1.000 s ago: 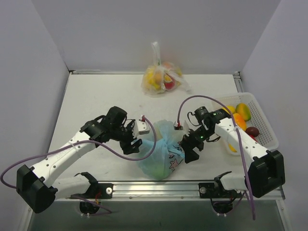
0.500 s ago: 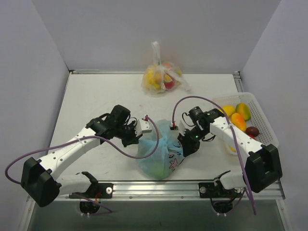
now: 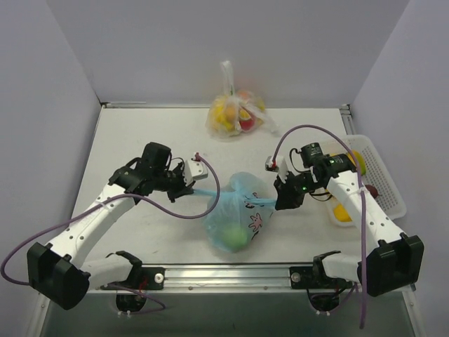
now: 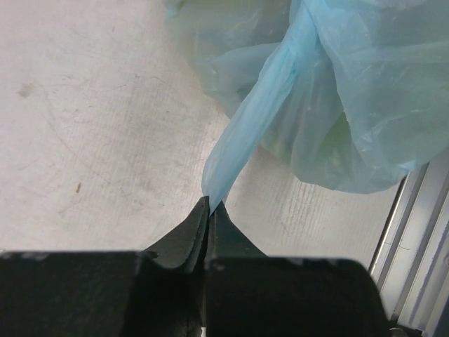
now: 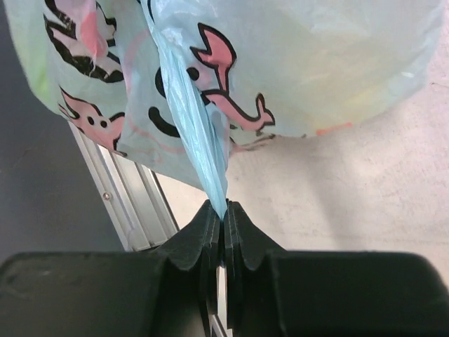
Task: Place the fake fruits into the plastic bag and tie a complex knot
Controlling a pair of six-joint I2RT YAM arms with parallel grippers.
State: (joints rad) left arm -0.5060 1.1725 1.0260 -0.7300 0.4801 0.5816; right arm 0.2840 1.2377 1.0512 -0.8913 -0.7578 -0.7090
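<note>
The light-blue plastic bag [image 3: 235, 214] with its pink-and-black print [image 5: 231, 105] lies near the table's front edge. A green apple [image 3: 234, 237] shows through its wall. My left gripper [image 3: 191, 188] [image 4: 210, 205] is shut on the bag's left handle strand [image 4: 259, 105], which is pulled taut to the left. To the right of the bag, my right gripper [image 3: 280, 201] [image 5: 224, 210] is shut on the right handle strand [image 5: 196, 133], also taut. Both strands meet on top of the bag [image 3: 237, 198]; I cannot make out a knot there.
A white basket [image 3: 382, 184] at the right holds loose fake fruits: an orange-yellow one [image 3: 355, 163], a dark red one [image 3: 370, 191] and a yellow one [image 3: 342, 212]. A clear tied bag of fruits [image 3: 235, 116] sits at the back. The metal rail [image 3: 231, 275] runs along the front.
Both grippers have shut on the bag's handle strands and moved apart, left one leftward, right one rightward. The strands are now stretched taut and the bag is still a rounded lump.
</note>
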